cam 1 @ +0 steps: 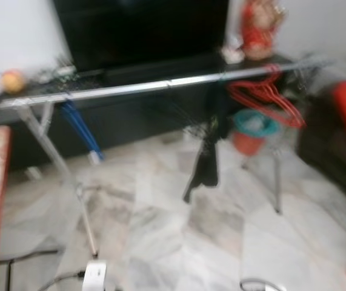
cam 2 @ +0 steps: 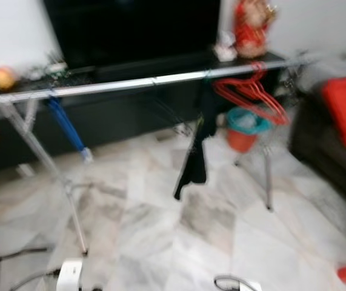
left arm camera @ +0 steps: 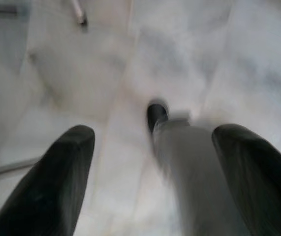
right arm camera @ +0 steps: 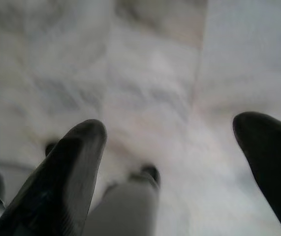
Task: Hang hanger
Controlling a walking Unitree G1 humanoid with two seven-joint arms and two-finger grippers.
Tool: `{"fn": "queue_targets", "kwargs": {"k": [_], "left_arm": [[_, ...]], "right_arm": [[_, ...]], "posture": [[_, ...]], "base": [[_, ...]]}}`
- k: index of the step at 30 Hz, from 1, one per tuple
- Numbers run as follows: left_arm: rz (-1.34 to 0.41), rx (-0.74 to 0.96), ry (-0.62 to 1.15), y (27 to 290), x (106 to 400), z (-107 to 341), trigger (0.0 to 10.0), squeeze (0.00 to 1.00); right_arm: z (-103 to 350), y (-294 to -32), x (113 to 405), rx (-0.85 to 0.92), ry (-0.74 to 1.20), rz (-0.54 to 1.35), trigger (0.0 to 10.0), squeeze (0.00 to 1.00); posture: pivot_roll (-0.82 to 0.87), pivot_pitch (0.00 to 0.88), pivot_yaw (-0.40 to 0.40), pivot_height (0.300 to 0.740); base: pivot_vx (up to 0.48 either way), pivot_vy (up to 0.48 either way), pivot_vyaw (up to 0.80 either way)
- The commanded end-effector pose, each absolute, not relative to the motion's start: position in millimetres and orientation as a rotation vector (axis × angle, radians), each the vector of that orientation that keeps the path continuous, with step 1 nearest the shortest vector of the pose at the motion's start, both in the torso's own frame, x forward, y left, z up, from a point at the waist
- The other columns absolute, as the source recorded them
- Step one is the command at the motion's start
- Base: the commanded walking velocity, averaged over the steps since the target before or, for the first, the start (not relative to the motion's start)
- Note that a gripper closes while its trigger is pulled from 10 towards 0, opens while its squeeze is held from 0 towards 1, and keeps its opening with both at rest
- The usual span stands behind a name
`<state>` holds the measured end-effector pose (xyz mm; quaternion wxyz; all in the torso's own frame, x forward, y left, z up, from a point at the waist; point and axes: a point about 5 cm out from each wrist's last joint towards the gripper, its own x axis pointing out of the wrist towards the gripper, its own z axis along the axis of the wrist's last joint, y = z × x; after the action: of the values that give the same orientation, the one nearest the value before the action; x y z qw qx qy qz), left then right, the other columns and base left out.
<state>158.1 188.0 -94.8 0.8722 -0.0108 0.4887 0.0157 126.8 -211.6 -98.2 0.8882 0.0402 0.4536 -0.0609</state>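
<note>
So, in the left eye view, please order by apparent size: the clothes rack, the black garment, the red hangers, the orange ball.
1. clothes rack
2. black garment and red hangers: look alike, too blurred to rank
3. orange ball

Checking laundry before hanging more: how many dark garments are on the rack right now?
1: a black garment hangs from the silver rail, just left of the blurred red hangers. Others may be hidden.

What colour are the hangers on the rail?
Red and blue; the hangers on the rail show best in the right eye view.
</note>
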Motion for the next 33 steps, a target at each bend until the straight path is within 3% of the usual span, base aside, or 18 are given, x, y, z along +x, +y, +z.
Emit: {"fn": "queue_targets", "kwargs": {"k": [1,33], "left_arm": [[0.013,0.012,1.017,188.1,164.6,-92.4,10.0,0.0],[-0.004,0.001,1.032,176.3,165.3,-93.8,10.0,0.0]], "right_arm": [[-99.9,-209.1,123.3,0.101,0.953,-0.133,10.0,0.0],[-100.3,-207.7,123.9,0.11,0.961,-0.132,10.0,0.0]], "posture": [[0.0,0.0,0.016,0.74],[0.0,0.0,0.019,0.74]], "base": [[0.0,0.0,0.0],[0.0,0.0,0.0]]}}
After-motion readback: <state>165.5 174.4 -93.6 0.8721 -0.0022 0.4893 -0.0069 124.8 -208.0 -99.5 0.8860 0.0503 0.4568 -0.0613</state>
